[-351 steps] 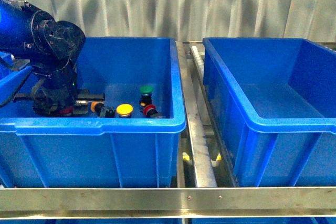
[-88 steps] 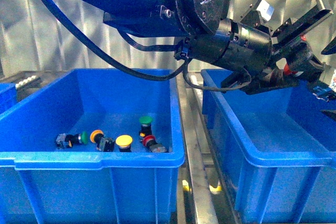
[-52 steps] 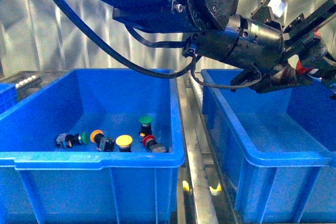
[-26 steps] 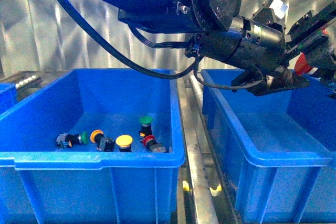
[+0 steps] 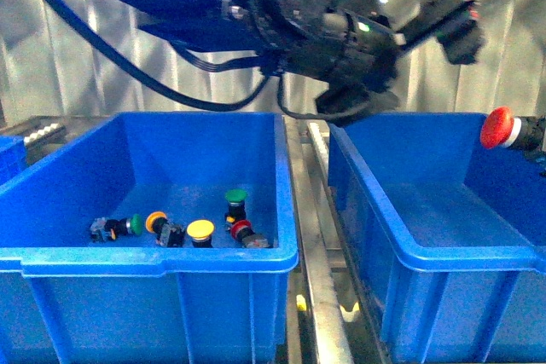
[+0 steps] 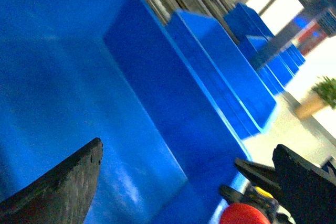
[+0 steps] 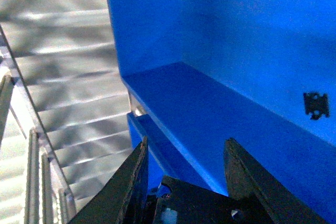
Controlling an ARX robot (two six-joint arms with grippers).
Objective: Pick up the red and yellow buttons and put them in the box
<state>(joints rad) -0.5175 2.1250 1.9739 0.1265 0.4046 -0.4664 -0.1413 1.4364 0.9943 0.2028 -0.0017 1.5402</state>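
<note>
Holds left gripper spread wide, motion-blurred in front view; loses black body of red button past frame edge, above box.

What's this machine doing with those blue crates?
It is sorting push-buttons. The left end effector hangs open above the right-hand box, and a red button appears to be in mid-air over that box, held there by the right gripper. A yellow button and another red one lie in the left crate among green ones.

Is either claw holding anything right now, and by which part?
The right one, it seems: the left claw is open, the red button held over the box by its black body in the right claw.
</note>
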